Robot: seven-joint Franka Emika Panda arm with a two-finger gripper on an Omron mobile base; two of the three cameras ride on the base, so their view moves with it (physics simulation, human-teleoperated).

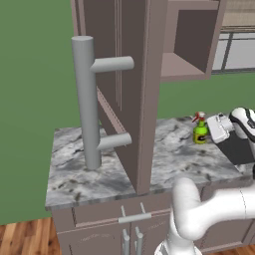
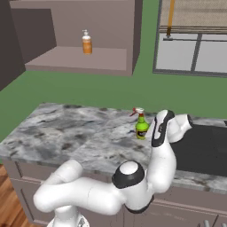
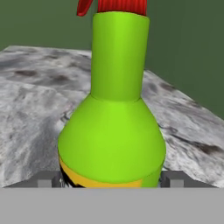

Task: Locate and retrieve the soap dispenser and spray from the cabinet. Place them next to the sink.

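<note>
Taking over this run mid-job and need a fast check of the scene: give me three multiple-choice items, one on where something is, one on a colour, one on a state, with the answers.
1. Where does the soap dispenser stand?
A. On the cabinet shelf
B. In the sink
C. On the floor

2. What colour is the body of the spray bottle?
A. Blue
B. Bright green
C. White

3. How is the cabinet door?
A. Shut
B. Swung open
C. Removed

Answers:
1 A: the right base view shows the orange dispenser upright on the open shelf.
2 B: the hand view shows a green body under a red trigger top, standing on the marble countertop beside the sink.
3 B: in the left base view the door sticks out towards the camera, bar handle forward, shelf exposed behind it.
</note>
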